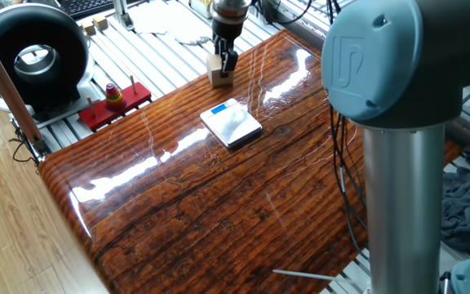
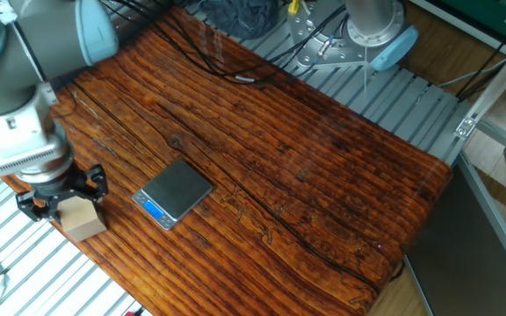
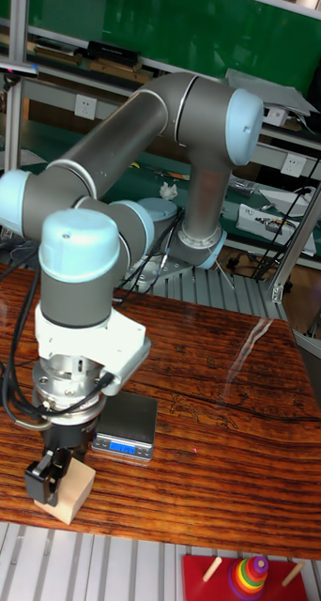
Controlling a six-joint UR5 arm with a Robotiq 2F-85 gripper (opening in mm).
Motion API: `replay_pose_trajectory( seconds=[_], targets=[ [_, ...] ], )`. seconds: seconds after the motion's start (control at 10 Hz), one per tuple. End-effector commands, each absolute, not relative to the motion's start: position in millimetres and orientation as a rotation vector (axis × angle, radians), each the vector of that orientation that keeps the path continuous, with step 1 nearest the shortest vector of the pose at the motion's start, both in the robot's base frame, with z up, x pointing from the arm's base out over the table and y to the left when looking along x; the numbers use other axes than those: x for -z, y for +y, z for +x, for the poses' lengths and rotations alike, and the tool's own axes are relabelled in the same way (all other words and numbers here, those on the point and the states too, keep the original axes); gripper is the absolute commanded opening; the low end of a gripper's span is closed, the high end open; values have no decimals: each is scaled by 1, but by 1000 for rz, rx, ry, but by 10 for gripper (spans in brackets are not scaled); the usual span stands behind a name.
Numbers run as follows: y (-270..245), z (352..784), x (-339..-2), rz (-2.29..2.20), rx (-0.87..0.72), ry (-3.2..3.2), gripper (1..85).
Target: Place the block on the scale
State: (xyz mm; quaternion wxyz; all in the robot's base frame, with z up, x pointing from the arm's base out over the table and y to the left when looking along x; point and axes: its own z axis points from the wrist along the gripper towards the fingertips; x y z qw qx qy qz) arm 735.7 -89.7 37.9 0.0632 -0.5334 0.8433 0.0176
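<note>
The only mark that can be made out is the raised logo on the blue-grey cap of the robot arm joint [image 1: 379, 57] in the foreground of one fixed view: two joined letters in a rounded frame, which look like "UR", though seen at a slant. The scale [image 1: 231, 123] has a small blue rectangle at one corner, and in the tall fixed view its front strip [image 3: 123, 448] glows blue, but any digits or lettering there are too small to read. The keyboard [image 1: 88, 6] at the top edge shows rows of keys with no legible characters. No other text, label or number can be read.
</note>
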Motion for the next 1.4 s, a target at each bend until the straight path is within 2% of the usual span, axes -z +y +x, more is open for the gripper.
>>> replay_pose_trajectory(
  seconds=[0.0,0.3,0.5,0.6,0.7,0.9,1.1,1.3],
  targets=[
    [-90,731,-54,-1574,-114,2569,307],
    [-84,718,-73,-1525,-160,2622,267],
    [-79,714,-76,-1377,-169,2706,203],
    [-82,711,-81,-1288,-133,2770,223],
    [-81,710,-87,-1207,-124,2809,207],
    [-70,708,-91,-1054,-157,2864,133],
    [-57,709,-86,-867,-154,2913,170],
    [-39,704,-89,-651,-261,2975,153]
  ],
)
